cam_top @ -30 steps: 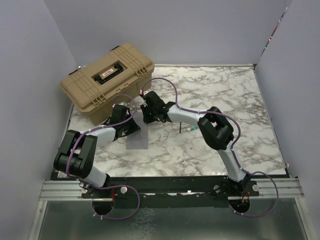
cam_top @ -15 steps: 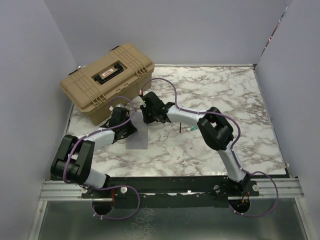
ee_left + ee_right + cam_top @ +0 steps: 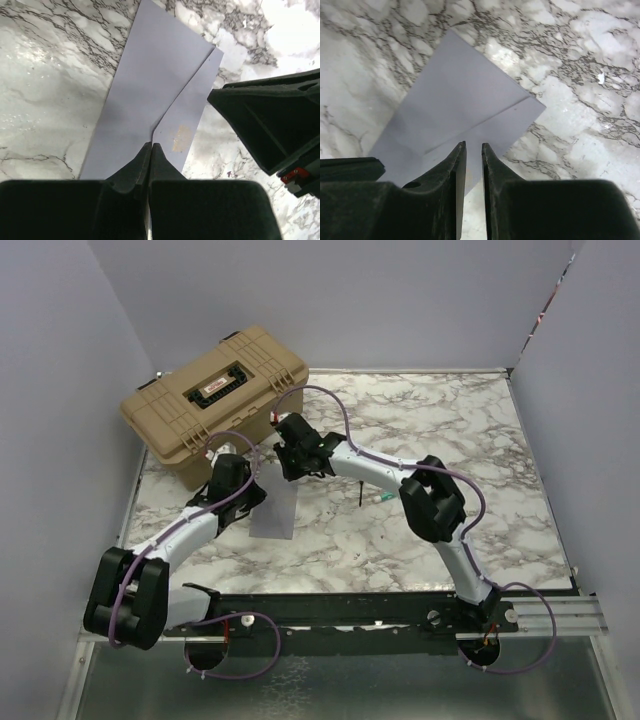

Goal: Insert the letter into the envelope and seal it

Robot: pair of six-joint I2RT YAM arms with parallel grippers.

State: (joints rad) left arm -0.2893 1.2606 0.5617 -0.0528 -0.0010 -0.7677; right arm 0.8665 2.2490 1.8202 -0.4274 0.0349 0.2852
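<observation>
- The envelope (image 3: 275, 512) lies flat on the worktop (image 3: 450, 440) toward its left edge, in front of the tan case (image 3: 215, 390). Its long axis runs roughly from near edge to far edge.
- The flap (image 3: 192, 100) lies folded over the body along one long side.
- The left pincer (image 3: 150, 148) is fully closed, its tips at the edge of the flap. I cannot tell whether it nips paper.
- The right pincer (image 3: 473, 147) stands over the envelope's far end, barely parted and holding nothing.
- The letter does not show apart. A small tan patch (image 3: 181, 137) marks the flap.
- Both are close. The right looks freer to press the flap.
</observation>
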